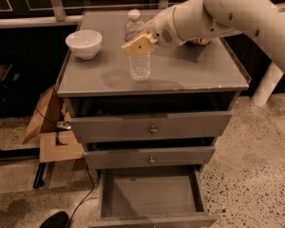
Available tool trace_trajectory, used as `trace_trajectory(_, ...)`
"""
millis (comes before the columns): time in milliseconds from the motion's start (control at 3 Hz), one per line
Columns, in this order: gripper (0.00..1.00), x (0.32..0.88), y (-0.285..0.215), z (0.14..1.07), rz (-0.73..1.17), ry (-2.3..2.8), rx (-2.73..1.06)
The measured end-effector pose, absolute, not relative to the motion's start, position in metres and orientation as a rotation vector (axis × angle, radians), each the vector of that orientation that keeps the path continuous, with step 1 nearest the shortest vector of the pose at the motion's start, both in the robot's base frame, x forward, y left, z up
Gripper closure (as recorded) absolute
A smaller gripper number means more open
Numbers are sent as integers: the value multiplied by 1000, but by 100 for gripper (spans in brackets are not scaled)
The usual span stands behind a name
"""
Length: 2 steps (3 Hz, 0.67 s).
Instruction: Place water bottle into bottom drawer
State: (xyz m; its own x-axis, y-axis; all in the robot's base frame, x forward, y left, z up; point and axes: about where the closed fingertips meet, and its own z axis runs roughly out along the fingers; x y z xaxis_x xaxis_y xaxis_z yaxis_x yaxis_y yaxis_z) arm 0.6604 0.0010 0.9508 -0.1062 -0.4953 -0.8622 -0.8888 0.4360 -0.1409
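The water bottle (140,66), clear and ribbed with a white cap, is held upright just above the grey cabinet top (194,72), left of centre. My gripper (138,42) reaches in from the right and is shut on the bottle's upper half; one tan finger pad (139,46) lies across its front. The bottle's base is slightly off the top. The bottom drawer (152,194) is pulled open at the foot of the cabinet, and its plain grey floor is bare.
A white bowl (84,43) sits at the top's left. A yellow item (199,42) shows behind my arm. The two upper drawers (152,127) with knobs are nearly shut. Cardboard (52,137) and a cable lie on the floor at left; a white post (266,84) stands at right.
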Motion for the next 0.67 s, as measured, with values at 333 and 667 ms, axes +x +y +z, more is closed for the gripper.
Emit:
trace_trajectory(333,100,621,0,983,569,1704,-1252)
trace_trajectory(667,100,573,-11,1014,561,1700,-1253)
